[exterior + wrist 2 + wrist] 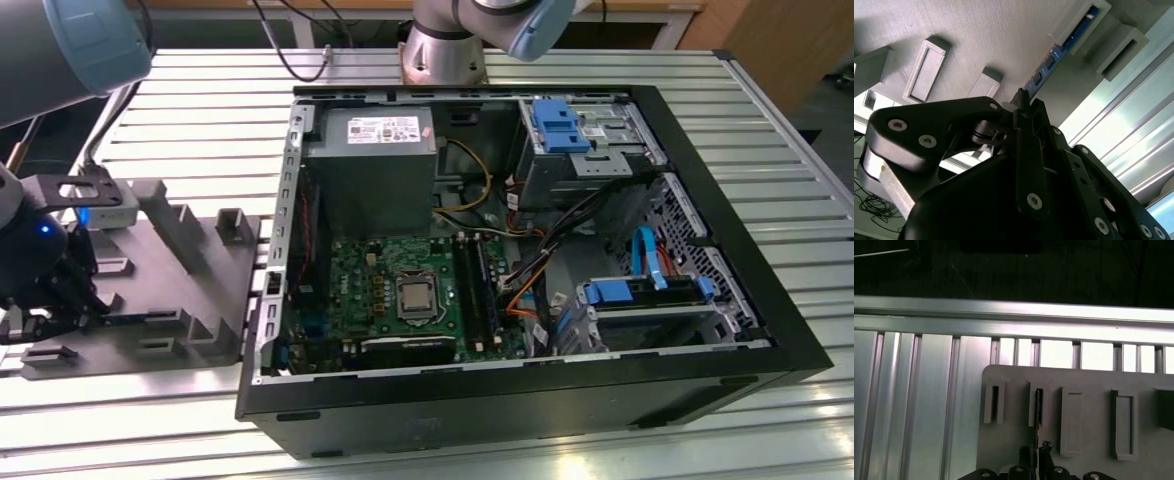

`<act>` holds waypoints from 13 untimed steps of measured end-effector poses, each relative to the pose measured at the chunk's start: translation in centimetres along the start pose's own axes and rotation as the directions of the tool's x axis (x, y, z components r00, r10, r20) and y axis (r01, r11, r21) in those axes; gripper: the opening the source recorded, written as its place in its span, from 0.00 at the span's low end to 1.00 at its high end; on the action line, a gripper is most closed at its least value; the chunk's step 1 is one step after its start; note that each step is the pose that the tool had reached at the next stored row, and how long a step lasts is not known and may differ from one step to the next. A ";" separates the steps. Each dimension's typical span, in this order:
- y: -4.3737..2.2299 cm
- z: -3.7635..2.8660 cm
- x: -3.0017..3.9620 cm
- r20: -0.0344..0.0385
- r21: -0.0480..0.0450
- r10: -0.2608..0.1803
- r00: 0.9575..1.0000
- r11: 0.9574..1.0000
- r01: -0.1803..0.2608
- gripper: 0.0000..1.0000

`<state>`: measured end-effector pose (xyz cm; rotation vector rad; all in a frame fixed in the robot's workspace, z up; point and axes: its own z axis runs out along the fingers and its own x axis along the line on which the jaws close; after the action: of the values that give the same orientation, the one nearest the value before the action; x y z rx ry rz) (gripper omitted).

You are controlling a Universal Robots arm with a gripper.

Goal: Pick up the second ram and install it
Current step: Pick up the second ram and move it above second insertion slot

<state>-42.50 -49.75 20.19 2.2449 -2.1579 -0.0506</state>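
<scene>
The second ram point(1053, 56) is a slim blue board standing on edge in a slot of the grey holder block point(979, 30). In the first wrist view I see the ram point(1039, 407) edge-on as a thin dark line in the holder block point(1089, 390). My gripper point(1021, 97) has its black fingers drawn together on the near end of the stick, which still sits in its slot. In the exterior view the gripper point(40, 300) is low over the holder block point(187, 260) at the far left, well away from the open computer case point(534, 400).
The case lies open on the slatted aluminium table point(801, 210), with the green motherboard point(387, 270) and its long memory slots point(474, 290) beside the processor. Cables and blue drive clips point(558, 125) fill the case's right side. Upright grey blocks stand on the holder.
</scene>
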 end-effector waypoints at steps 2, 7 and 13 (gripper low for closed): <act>-0.01 0.01 0.04 0.015 0.001 -0.001 1.000 1.000 0.001 0.22; 0.00 0.02 0.07 0.018 0.001 -0.001 1.000 1.000 0.001 0.22; 0.00 0.04 0.20 0.018 0.001 -0.001 1.000 1.000 0.001 0.22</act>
<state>-42.49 -49.95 20.15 2.2547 -2.1664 -0.0706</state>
